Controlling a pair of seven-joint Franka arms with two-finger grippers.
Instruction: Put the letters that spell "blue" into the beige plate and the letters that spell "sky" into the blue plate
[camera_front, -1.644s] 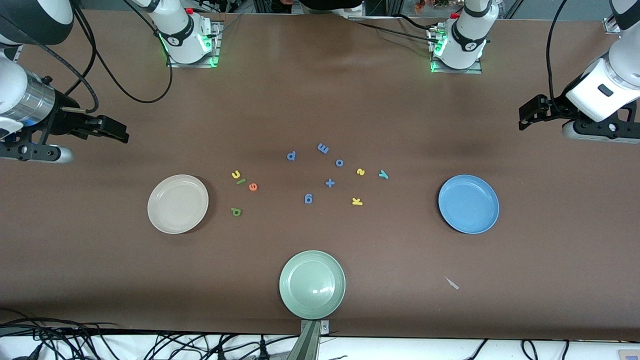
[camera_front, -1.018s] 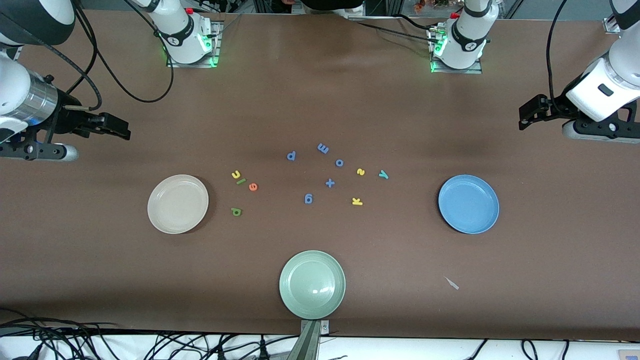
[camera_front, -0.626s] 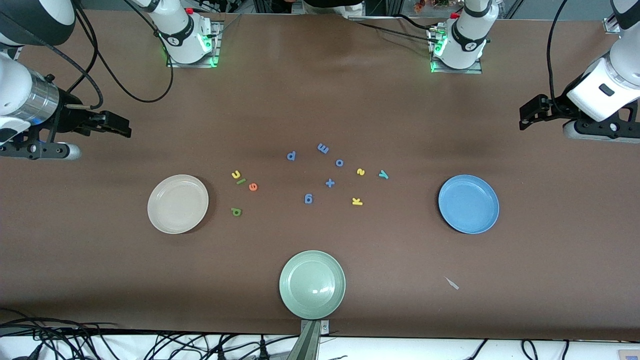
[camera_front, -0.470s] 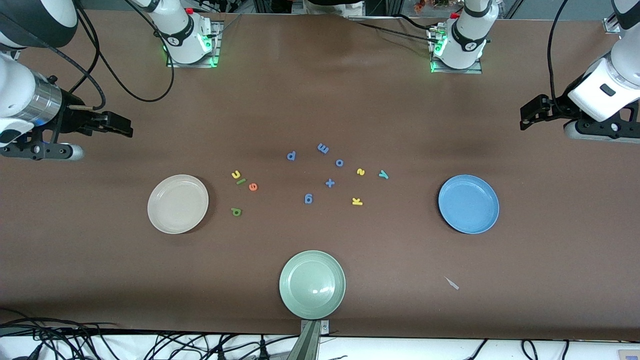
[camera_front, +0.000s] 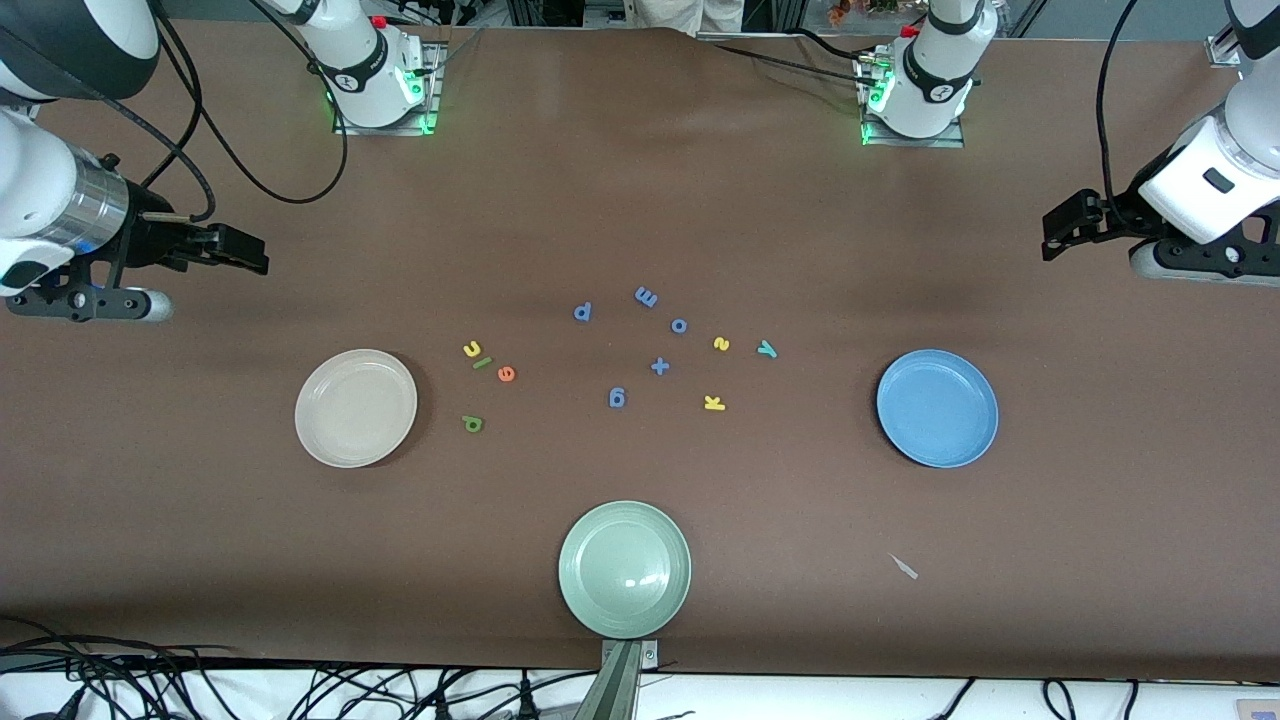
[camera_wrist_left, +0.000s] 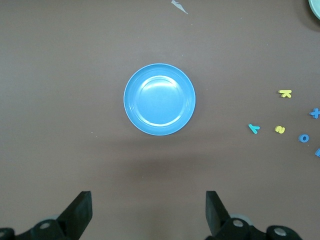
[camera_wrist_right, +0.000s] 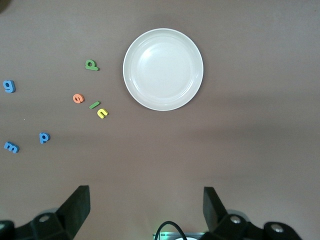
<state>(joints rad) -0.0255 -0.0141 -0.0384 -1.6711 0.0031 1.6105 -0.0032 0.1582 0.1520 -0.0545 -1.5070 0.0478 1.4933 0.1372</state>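
Left gripper (camera_wrist_left: 148, 212) and right gripper (camera_wrist_right: 146, 210) spread wide, empty, above bare table (camera_front: 640, 200). Foam letters scattered between beige plate (camera_front: 356, 407) and blue plate (camera_front: 937, 407).

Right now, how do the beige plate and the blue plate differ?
The beige plate is cream; the blue plate is medium blue. The beige plate sits toward the right arm's end beside the green b; the blue plate sits toward the left arm's end, nearest the teal y. Both are round, similar-sized and empty.
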